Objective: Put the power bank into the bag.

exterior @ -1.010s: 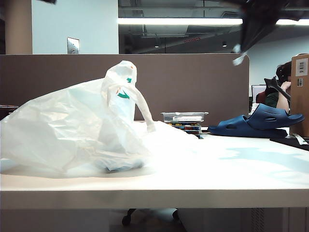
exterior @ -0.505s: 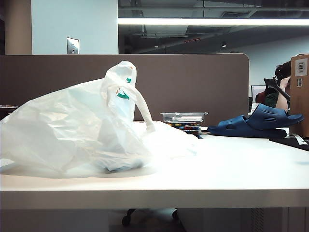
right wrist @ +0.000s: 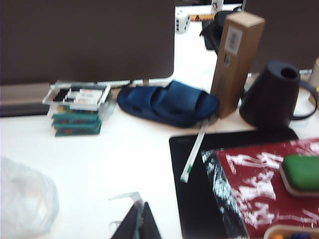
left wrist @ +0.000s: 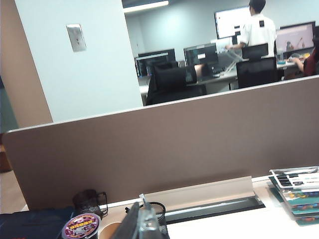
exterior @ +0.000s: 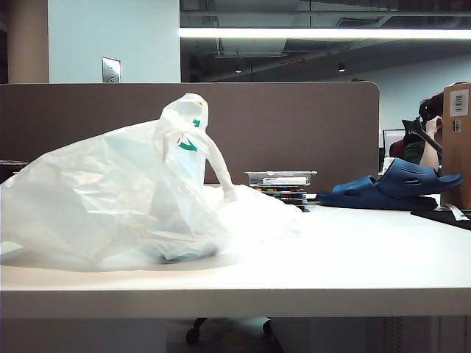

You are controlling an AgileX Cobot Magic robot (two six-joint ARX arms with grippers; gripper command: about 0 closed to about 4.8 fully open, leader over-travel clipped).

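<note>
Two closed, empty grippers are shown raised clear of the bench [exterior: 353, 257]: left gripper [left wrist: 142, 224], right gripper [right wrist: 137, 221]. The bag [exterior: 110, 198], soft and light, is slumped toward the bench's left edge. No power bank can be made out.

No readable text; barcode label on cardboard box [right wrist: 236, 61] illegible.

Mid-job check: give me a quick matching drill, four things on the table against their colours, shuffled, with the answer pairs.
Things:
1. bag
2. slide sandals
3. jug
4. box

Colours:
A. black
B. brown cardboard
C. translucent white
D. dark blue

Pairs: 1-C, 2-D, 3-A, 4-B

Both the left claw and the right claw are shut and hold nothing.
</note>
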